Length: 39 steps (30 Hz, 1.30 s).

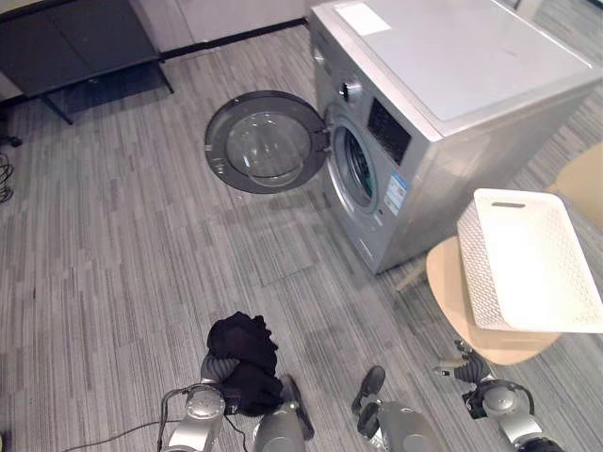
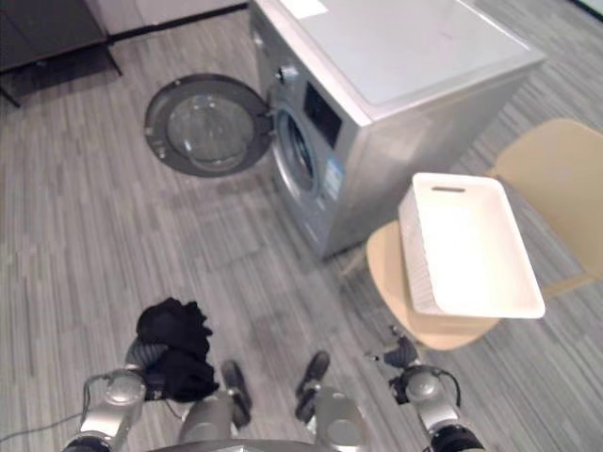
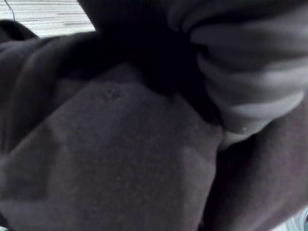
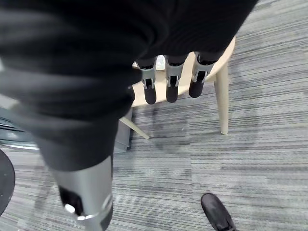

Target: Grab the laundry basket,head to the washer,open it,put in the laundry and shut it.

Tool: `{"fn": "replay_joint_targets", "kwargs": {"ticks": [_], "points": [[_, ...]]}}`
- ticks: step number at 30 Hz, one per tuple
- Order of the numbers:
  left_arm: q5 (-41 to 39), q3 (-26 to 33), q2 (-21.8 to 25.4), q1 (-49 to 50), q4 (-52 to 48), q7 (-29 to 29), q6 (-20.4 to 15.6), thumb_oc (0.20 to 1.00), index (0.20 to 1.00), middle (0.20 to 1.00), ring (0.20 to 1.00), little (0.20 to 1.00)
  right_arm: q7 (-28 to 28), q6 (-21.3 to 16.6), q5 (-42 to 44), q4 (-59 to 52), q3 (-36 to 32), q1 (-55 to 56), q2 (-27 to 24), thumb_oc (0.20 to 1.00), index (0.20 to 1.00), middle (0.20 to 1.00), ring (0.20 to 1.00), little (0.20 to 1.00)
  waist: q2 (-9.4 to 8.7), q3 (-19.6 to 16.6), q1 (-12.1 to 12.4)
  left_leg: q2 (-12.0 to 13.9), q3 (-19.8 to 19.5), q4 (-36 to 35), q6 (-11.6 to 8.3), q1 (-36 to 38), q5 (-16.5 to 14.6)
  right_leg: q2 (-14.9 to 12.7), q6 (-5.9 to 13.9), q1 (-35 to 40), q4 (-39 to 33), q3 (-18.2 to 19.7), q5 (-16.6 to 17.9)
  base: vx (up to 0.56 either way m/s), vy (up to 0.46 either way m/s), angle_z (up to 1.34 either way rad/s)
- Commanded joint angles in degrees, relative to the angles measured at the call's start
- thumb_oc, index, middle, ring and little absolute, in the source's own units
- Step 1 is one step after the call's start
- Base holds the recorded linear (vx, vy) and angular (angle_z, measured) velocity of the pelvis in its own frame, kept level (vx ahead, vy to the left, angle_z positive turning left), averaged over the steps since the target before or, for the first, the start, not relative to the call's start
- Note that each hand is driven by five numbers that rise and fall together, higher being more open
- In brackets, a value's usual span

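A bundle of black laundry (image 1: 245, 363) is held up at the near left, the left hand (image 1: 219, 365) buried in it, its grasp hidden. The right hand (image 4: 169, 79) hangs released near the white basket (image 1: 532, 261) on a chair (image 1: 454, 292). The washer (image 1: 443, 113) stands beyond, its door (image 1: 267, 141) open.

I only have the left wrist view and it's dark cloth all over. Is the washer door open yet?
Observer: Yes. The washer door is swung wide open, away from the washer.
Operator: Where is the basket?
Observer: The white laundry basket sits on a tan chair beside the washer, and nothing shows inside it.
Operator: Is my right hand carrying anything?
Observer: No. The right hand hangs with straight fingers and holds nothing.
Operator: How much cloth am I holding?
Observer: One black bundle of laundry, bunched over the left hand, low and short of the washer.
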Motion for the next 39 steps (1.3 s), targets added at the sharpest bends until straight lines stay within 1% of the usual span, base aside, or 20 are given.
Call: {"fn": "replay_joint_targets", "kwargs": {"ticks": [1,2,3,8,9,10,11,14,15,18,19,21,24,26,27,29,32,34,35,39], "points": [[0.99,1.1,4.46,-0.48,-3.54,0.6,-1.9,0.2,0.2,0.2,0.2,0.2,-0.42,-0.38,-0.53,-2.1,2.09,2.11,1.33,1.0,1.0,1.0,1.0,1.0,-2.42,-3.52,-1.25,-4.71,-3.92,1.32,2.54,-3.9,-3.77,-6.47,6.66,5.25,11.05,10.48,-7.59,0.31,0.208,0.45],[1.31,1.08,4.88,-0.61,-3.53,0.73,-1.8,0.2,0.2,0.2,0.2,0.2,-0.48,-0.43,-0.39,-2.34,2.38,1.82,1.69,1.0,1.0,1.0,1.0,1.0,-2.73,-3.33,-1.61,-5.51,-4.48,1.07,2.96,-3.09,-4.35,-5.74,6.86,3.93,13.2,12.46,-7.23,0.27,0.219,0.93],[1.73,1.08,5.33,-0.58,-3.84,0.77,-1.77,0.2,0.2,0.2,0.2,0.2,-0.47,-0.46,-0.58,-3.64,2.97,1.61,2.08,1.0,1.0,1.0,1.0,1.0,-2.74,-2.24,-2.91,-7.18,-6.51,-0.04,3.55,-0.79,-5.18,-1.8,7.31,-0.61,16.24,19.41,-7.33,0.31,0.246,1.0],[2.4,0.93,5.56,-0.15,-4.02,0.53,-1.58,0.2,0.2,0.2,0.2,0.2,-0.01,-0.51,-0.55,-5.32,3.69,1.58,1.73,1.0,1.0,1.0,1.0,1.0,-2.1,-0.46,-4.42,-9.17,-10.12,-0.94,4.62,3.44,-7.17,2.05,7.06,-7.26,15.81,24.33,-5.67,0.21,0.106,0.5],[2.36,0.93,5.42,-0.14,-3.95,0.4,-1.48,0.2,0.2,0.2,0.2,0.2,0.23,-0.37,-0.61,-5.43,3.91,1.66,1.69,1.0,1.0,1.0,1.0,1.0,-2.33,-0.07,-4.79,-9.84,-10.8,-0.78,5.01,3.41,-6.52,2.62,6.75,-9.19,14.25,24.59,-3.29,0.37,0.042,0.46],[2.73,0.58,5.04,-0.85,-2.8,0.46,-1.42,0.2,0.2,0.2,0.2,0.2,0.37,-0.29,-1.03,-5.39,4.26,1.58,1.45,1.0,1.0,1.0,1.0,1.0,-2.65,0.57,-5.87,-11.78,-13.83,-0.09,5.19,5.41,-8.25,3.2,7.68,-11.92,10.7,24.49,0.05,0.4,0.021,0.69],[2.76,0.56,4.94,-0.87,-2.72,0.46,-1.35,0.2,0.2,0.2,0.2,0.2,0.56,-0.16,-1.3,-5.75,4.37,1.68,1.52,1.0,1.0,1.0,1.0,1.0,-2.54,0.34,-5.93,-11.95,-14.71,-0.22,4.98,6.38,-9.43,3.07,8.42,-12.16,9.65,23.76,-0.14,0.43,0.004,0.85],[2.75,0.45,4.55,-0.98,-2.32,0.51,-1.28,0.2,0.2,0.2,0.2,0.2,0.7,-0.36,-1.55,-6.34,4.36,2.16,1.62,1.0,1.0,1.0,1.0,1.0,-3.1,0.26,-6.28,-12.39,-14.43,0.11,4.9,7.01,-9.45,1.19,8.38,-12.88,7.98,18.98,2.18,0.17,-0.039,0.64],[3.34,-0.48,3.94,-0.41,-3.03,-0.03,-1.43,0.2,0.2,0.2,0.2,0.2,0.94,-0.29,-1.86,-6.61,4.53,3.25,1.8,1.0,1.0,1.0,1.0,1.0,-3.5,-0.95,-6.61,-12.86,-15.04,0.45,4.48,8.19,-10.53,1.22,7.83,-10.63,4.98,17.62,1.09,0.24,-0.073,0.21],[3.68,-1.0,3.11,0.55,-3.17,-0.45,-1.65,0.2,0.2,0.2,0.2,0.2,1.02,-0.6,-2.14,-5.85,4.67,3.9,1.52,1.0,1.0,1.0,1.0,1.0,-3.43,-2.79,-7.21,-12.74,-15.48,1.84,3.02,9.07,-11.63,2.39,6.93,-7.09,1.36,19.13,1.22,0.29,-0.11,0.21],[3.37,-0.96,2.47,1.45,-3.2,-0.97,-1.62,0.2,0.2,0.2,0.2,0.2,1.0,-0.36,-2.69,-4.9,4.82,4.03,1.11,1.0,1.0,1.0,1.0,1.0,-3.46,-3.74,-7.37,-11.4,-14.37,8.49,1.38,8.12,-11.64,3.1,6.15,-3.97,-0.87,19.66,1.42,0.37,-0.135,0.41],[2.96,-1.23,1.77,2.24,-3.4,-1.2,-1.61,0.2,0.2,0.2,0.2,0.2,0.97,-0.27,-2.62,-4.5,5.27,4.06,0.17,1.0,1.0,1.0,1.0,1.0,-3.76,-4.06,-6.59,-8.26,-13.66,18.7,-0.45,4.41,-9.34,5.0,4.65,0.08,-3.81,21.65,0.32,0.32,-0.137,0.17],[2.76,-1.5,1.43,1.56,-2.57,-1.11,-1.51,0.2,0.2,0.2,0.2,0.2,0.63,-0.16,-2.02,-3.74,5.15,3.33,-0.02,1.0,1.0,1.0,1.0,1.0,-4.48,-3.55,-5.75,-7.82,-14.83,17.96,0.22,0.16,-10.42,4.84,4.63,1.56,-4.68,23.25,-0.49,0.13,0.0,-0.62],[2.75,-1.46,1.86,1.34,-3.53,-1.09,-1.69,0.2,0.2,0.2,0.2,0.2,-0.11,-0.45,-1.54,-3.55,4.55,2.92,-0.21,1.0,1.0,1.0,1.0,1.0,-5.33,-3.21,-4.61,-8.43,-20.34,10.24,-0.54,-3.95,-6.07,5.04,4.92,2.77,-5.04,26.18,-1.05,0.2,0.076,-0.56],[2.75,-1.45,1.86,1.35,-3.53,-1.09,-1.69,0.2,0.2,0.2,0.2,0.2,-0.11,-0.45,-1.54,-3.55,4.55,2.92,-0.2,1.0,1.0,1.0,1.0,1.0,-5.35,-3.25,-4.64,-8.46,-20.36,10.16,-0.54,-3.95,-6.01,5.02,4.92,2.73,-5.04,26.16,-1.06,0.14,0.074,-0.2],[1.71,-1.44,1.96,0.81,-3.89,-0.83,-1.75,0.2,0.2,0.2,0.2,0.2,-0.59,-0.46,-1.43,-3.36,4.23,2.9,-0.51,1.0,1.0,1.0,1.0,1.0,-5.16,-2.32,-3.31,-8.27,-25.21,5.06,-1.83,-5.93,-1.3,6.31,4.33,3.87,-4.07,28.74,-2.15,0.19,0.087,-0.79],[0.55,-2.21,1.57,0.54,-3.6,-0.68,-1.94,0.2,0.2,0.2,0.2,0.2,-0.76,-0.59,-1.31,-1.66,4.15,2.23,-0.62,1.0,1.0,1.0,1.0,1.0,-6.1,-2.84,-2.06,-9.03,-34.66,4.22,-2.81,-7.52,0.91,7.27,4.39,4.86,-2.01,34.94,-3.68,0.32,0.177,-1.31],[0.12,-2.59,1.49,0.33,-3.73,-0.55,-1.96,0.2,0.2,0.2,0.2,0.2,-1.09,-0.65,-1.13,-1.26,4.11,1.87,-0.6,1.0,1.0,1.0,1.0,1.0,-6.2,-2.73,-1.77,-9.65,-35.6,5.11,-2.7,-8.7,1.31,7.23,4.44,5.03,-1.3,35.79,-4.24,0.34,0.248,-1.25],[-0.02,-3.28,1.28,0.52,-2.83,-1.27,-1.81,0.2,0.2,0.2,0.2,0.2,-0.63,-0.54,-1.28,0.4,3.87,1.59,-0.01,1.0,1.0,1.0,1.0,1.0,-5.5,-3.78,-1.82,-8.58,-34.48,2.64,-2.14,-6.2,0.25,6.81,4.95,5.89,0.49,37.18,-6.37,0.46,0.39,-1.1],[0.66,-3.82,2.29,-0.31,-2.27,-1.51,-1.79,0.2,0.2,0.2,0.2,0.2,-0.53,-0.34,-0.93,1.95,3.47,0.87,1.01,1.0,1.0,1.0,1.0,1.0,-5.93,-3.95,-2.03,-9.44,-31.71,4.58,-0.7,-5.45,-1.16,4.71,5.81,5.78,4.3,38.07,-7.03,0.28,0.275,-0.48]]}}
